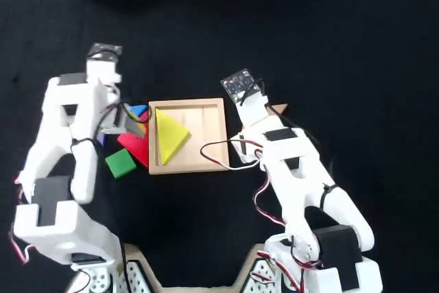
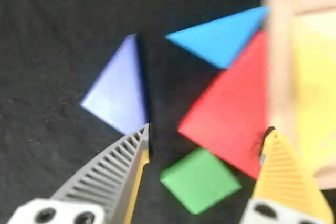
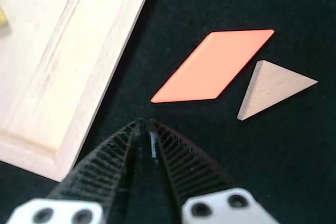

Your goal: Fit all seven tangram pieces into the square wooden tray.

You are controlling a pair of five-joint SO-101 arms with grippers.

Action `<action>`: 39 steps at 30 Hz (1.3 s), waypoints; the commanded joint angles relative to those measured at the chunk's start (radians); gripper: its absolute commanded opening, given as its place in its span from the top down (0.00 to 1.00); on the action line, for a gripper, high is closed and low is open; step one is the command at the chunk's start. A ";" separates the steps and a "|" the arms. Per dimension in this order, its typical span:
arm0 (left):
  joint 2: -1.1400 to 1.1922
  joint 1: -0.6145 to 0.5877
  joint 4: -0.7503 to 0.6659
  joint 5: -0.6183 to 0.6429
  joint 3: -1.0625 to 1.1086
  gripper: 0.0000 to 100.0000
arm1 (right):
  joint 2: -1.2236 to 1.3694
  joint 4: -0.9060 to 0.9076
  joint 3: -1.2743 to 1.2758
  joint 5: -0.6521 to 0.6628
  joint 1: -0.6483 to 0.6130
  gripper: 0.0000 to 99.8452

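Left gripper [image 2: 208, 129] spread wide, nothing between the fingers, over the loose pieces left of the wooden tray [image 2: 276, 51]; grey fingertip by a corner of the purple triangle [image 2: 118, 90], yellow fingertip over the red triangle [image 2: 231, 114] edge next to the tray rim, contact can't be told. Green square [image 2: 199, 179] sits between the two fingers, just beside the red triangle. Blue triangle [image 2: 218, 35] lies beyond, its tip at the tray rim. Right gripper [image 3: 143, 125] pressed together, holding nothing, above bare cloth just off the tray's right side. Its wrist view gives the orange parallelogram [image 3: 212, 66] and a pale wooden triangle [image 3: 273, 87] near each other but apart, both outside the tray. High view gives the yellow triangle [image 1: 168, 135] lying flat in the tray's left half, rest of the tray floor bare wood. Table [image 1: 343, 46] covered in black cloth; lighter strip of room past its far edge
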 commanded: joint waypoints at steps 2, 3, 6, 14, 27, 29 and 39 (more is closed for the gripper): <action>-0.095 0.093 -0.058 0.037 0.077 0.67 | -0.047 -0.015 0.002 -0.003 0.021 0.99; -0.094 0.093 -0.077 0.038 0.091 0.67 | -0.047 -0.015 0.002 -0.003 0.021 0.99; -0.094 0.067 -0.138 0.052 0.130 0.67 | -0.047 -0.015 0.002 -0.003 0.021 0.99; -0.094 0.028 -0.201 0.041 0.163 0.67 | -0.047 -0.015 0.002 -0.003 0.021 0.99; 0.031 0.025 -0.233 0.018 0.148 0.67 | -0.047 -0.014 0.004 -0.003 0.021 0.99; 0.023 0.025 -0.229 0.014 0.140 0.67 | -0.047 -0.014 0.004 -0.003 0.021 0.99; 0.021 -0.058 -0.230 -0.072 0.137 0.67 | -0.047 -0.014 0.004 -0.003 0.021 0.99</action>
